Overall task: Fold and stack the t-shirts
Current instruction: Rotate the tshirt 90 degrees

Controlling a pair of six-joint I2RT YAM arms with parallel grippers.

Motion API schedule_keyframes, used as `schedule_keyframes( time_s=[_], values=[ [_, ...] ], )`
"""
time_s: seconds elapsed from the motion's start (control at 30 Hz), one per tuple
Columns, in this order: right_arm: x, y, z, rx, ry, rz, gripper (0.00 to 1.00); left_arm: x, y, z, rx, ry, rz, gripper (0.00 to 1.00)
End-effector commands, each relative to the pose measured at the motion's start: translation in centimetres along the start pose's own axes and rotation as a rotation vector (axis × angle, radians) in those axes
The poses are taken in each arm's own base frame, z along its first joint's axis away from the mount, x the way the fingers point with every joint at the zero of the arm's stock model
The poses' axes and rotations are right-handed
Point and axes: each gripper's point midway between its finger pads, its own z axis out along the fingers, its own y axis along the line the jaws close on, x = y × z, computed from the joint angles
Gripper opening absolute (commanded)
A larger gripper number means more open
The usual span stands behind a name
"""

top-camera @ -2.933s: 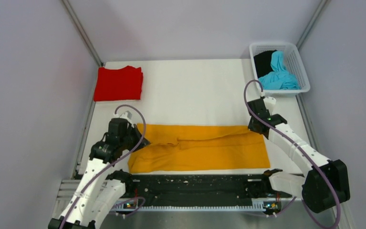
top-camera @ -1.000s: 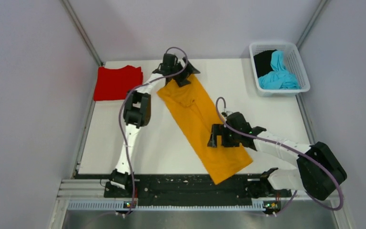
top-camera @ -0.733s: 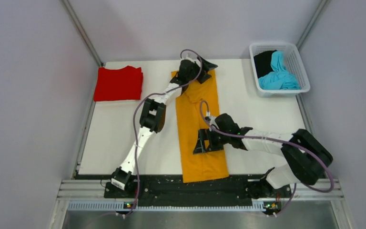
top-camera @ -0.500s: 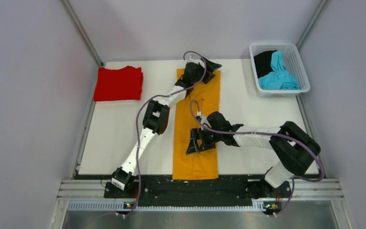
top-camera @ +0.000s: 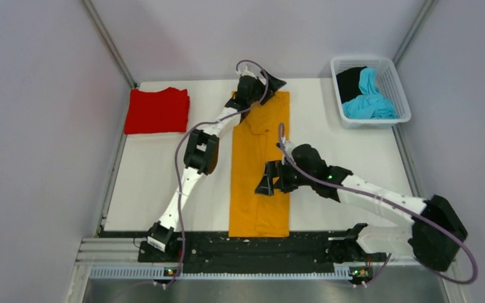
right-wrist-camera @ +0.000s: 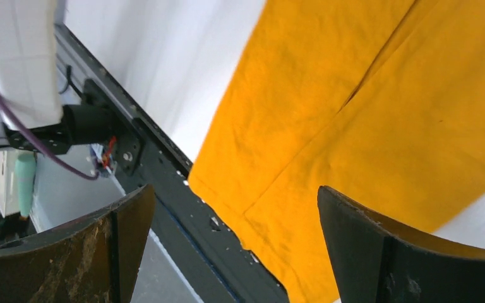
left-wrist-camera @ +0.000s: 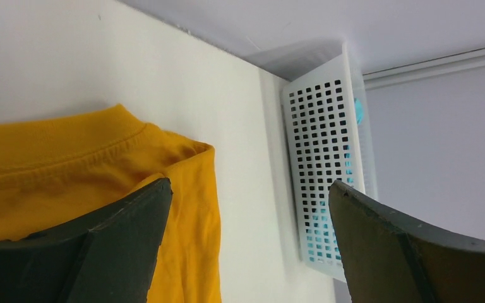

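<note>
Right gripper [top-camera: 266, 180] spread wide, empty, hovers over orange-yellow tee [top-camera: 257, 208], long narrow strip beneath it. Left gripper [top-camera: 266, 88] wide too, empty, at collar end beyond. Red tee [top-camera: 157, 110] folded flat, off to its left: done. Cyan tee [top-camera: 369, 101], black tee [top-camera: 349, 79] bunched in basket [top-camera: 400, 95] to its right, untouched. Orange one part-folded, I judge; two not begun.

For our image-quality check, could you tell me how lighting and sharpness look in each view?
Top external: even light, sharp, no glare on the orange-yellow t-shirt. Left wrist: left tool dark, faint shadow beside the basket. Right wrist: right tool dark, table nearly washed out.
</note>
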Motion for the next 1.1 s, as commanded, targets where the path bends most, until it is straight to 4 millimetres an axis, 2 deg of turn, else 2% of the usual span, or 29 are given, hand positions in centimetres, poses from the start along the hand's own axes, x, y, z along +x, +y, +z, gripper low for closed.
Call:
schedule_keyframes(
  time_s=[0.0, 0.07, 0.1, 0.13, 0.2, 0.27, 0.33, 0.4, 0.43, 0.6, 0.67, 0.77, 0.8, 0.87, 0.97, 1.07],
  values=[
    [-0.6, -0.1, -4.0, 0.072, -0.117, 0.031, 0.99, -9.6, -14.8, -5.6, 0.143, -0.111, 0.228, 0.99],
    [0.4, -0.4, -5.2, 0.088, -0.113, 0.045, 0.99, -10.1, -19.0, -8.2, 0.17, -0.089, 0.308, 0.99],
    [1.0, -0.8, -5.7, 0.104, -0.101, 0.053, 0.99, -9.9, -20.4, -9.7, 0.162, -0.056, 0.328, 0.99],
    [1.7, -1.1, -6.1, 0.12, -0.09, 0.063, 0.99, -8.7, -20.2, -11.1, 0.13, 0.0, 0.339, 0.99],
    [3.0, -1.7, -6.9, 0.138, -0.064, 0.073, 0.99, -6.7, -21.4, -15.0, 0.103, 0.086, 0.368, 0.99],
    [4.4, -2.5, -7.4, 0.16, -0.043, 0.095, 0.99, -3.9, -21.1, -19.2, 0.036, 0.15, 0.423, 0.99],
    [5.7, -3.1, -7.5, 0.163, -0.017, 0.108, 0.98, -1.1, -19.3, -23.5, -0.074, 0.166, 0.509, 0.99],
    [6.1, -3.7, -7.5, 0.179, -0.021, 0.097, 0.98, 1.0, -17.1, -27.6, -0.171, 0.144, 0.561, 0.99],
    [5.9, -4.2, -7.6, 0.204, -0.031, 0.079, 0.98, 1.7, -17.1, -30.0, -0.178, 0.128, 0.556, 0.99],
    [2.0, -4.9, -7.6, 0.316, -0.116, -0.001, 0.99, 9.9, -10.2, -38.5, -0.275, 0.247, 0.409, 0.99],
    [0.2, -5.3, -7.0, 0.36, -0.155, -0.011, 0.99, 12.2, -7.3, -41.9, -0.343, 0.246, 0.348, 0.99],
    [-2.2, -5.4, -5.2, 0.397, -0.168, -0.038, 0.99, 13.2, -3.6, -46.5, -0.446, 0.178, 0.274, 0.99],
    [-3.4, -5.3, -4.6, 0.416, -0.182, -0.04, 0.99, 13.6, -1.6, -48.1, -0.5, 0.17, 0.248, 0.99],
    [-5.1, -5.8, -3.1, 0.464, -0.19, -0.041, 0.99, 13.7, 0.2, -50.4, -0.553, 0.141, 0.212, 0.99],
    [-7.1, -6.6, -0.2, 0.531, -0.175, -0.038, 0.99, 13.6, 1.7, -52.4, -0.598, 0.11, 0.179, 0.99],
    [-9.6, -7.7, 2.4, 0.613, -0.194, -0.035, 0.99, 13.6, 1.5, -52.6, -0.587, 0.097, 0.16, 0.99]
  ],
)
